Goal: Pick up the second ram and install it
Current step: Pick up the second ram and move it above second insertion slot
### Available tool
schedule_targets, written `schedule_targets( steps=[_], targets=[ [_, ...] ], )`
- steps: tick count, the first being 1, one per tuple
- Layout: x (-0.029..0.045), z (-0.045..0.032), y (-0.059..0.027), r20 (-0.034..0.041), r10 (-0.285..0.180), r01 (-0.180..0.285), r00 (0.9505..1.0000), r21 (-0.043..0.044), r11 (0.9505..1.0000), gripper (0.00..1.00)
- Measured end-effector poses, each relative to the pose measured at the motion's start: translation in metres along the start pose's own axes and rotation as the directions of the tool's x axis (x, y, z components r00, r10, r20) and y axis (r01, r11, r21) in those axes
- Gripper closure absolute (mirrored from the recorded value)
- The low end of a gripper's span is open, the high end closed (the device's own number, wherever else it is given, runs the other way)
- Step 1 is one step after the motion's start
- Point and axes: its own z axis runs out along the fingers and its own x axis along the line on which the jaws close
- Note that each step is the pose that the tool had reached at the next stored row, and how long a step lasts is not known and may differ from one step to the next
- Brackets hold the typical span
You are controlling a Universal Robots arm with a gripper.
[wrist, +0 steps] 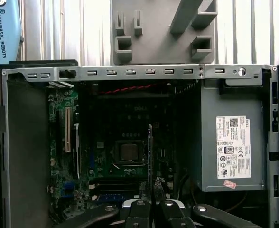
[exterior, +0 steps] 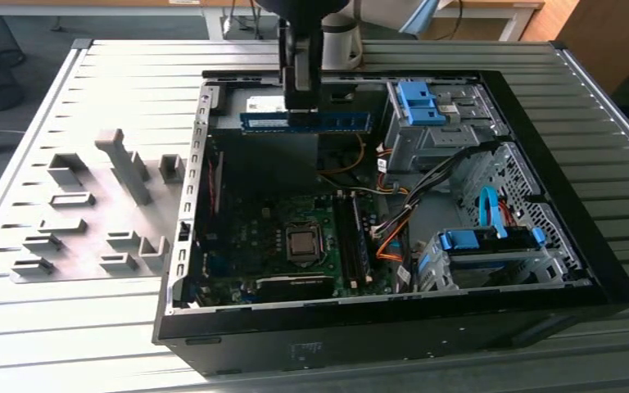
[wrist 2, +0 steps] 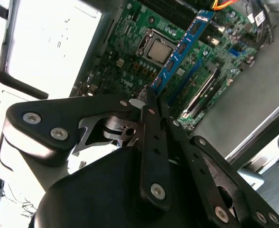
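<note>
The jaws of the black two-finger gripper [wrist 2: 153,99] are drawn nearly together, clenched flat on both faces of the second ram [wrist 2: 180,50], a long, thin blue-green circuit-board stick with a row of black chips. The grip sits about midway along the stick's length, and the stick stands on edge. Beneath the jaws and apart from the stick lies the green motherboard [wrist 2: 130,57], with its square silver processor socket [wrist 2: 156,47] and long black memory slots [exterior: 353,237]. The open black computer case [exterior: 402,327] surrounds them. Grey plastic fixture blocks [exterior: 85,221] stand outside the case on the ribbed metal table [exterior: 74,327].
</note>
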Motion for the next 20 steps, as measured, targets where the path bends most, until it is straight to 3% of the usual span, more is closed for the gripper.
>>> schedule_targets(
  steps=[10, 20],
  targets=[
    [-0.0013, 0.0001, -0.03, 0.0, 0.0, 0.0, 1.0, 0.0, 1.0, 0.86],
    [-0.0027, 0.0002, -0.0657, 0.0001, 0.0, 0.0, 1.0, 0.0, 1.0, 0.86]
  ],
)
